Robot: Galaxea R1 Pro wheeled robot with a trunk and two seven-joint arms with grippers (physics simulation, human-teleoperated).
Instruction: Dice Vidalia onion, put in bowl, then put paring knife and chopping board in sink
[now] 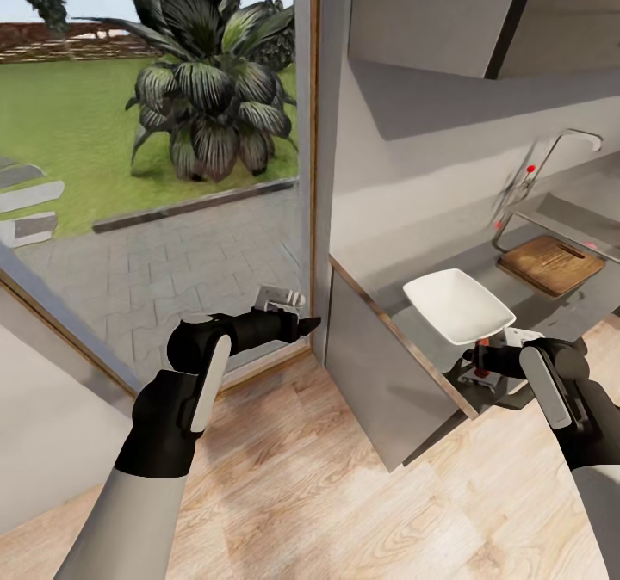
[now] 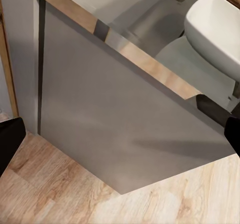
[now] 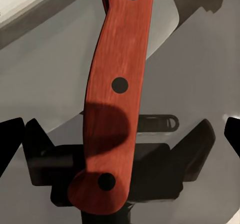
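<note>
The paring knife lies on the grey countertop, its red-orange handle just in front of the white bowl. My right gripper is open, with one finger on each side of the handle and not touching it. It hovers at the counter's front edge. The dark wooden chopping board lies farther along, beside the sink and its chrome tap. I cannot make out the Vidalia onion. My left gripper is open and empty, held off the counter's end.
A glass door with a garden behind it stands to my left. The grey end panel of the cabinet faces my left gripper, with the bowl on the worktop above. Grey upper cabinets hang over the counter. Wood-plank floor lies below.
</note>
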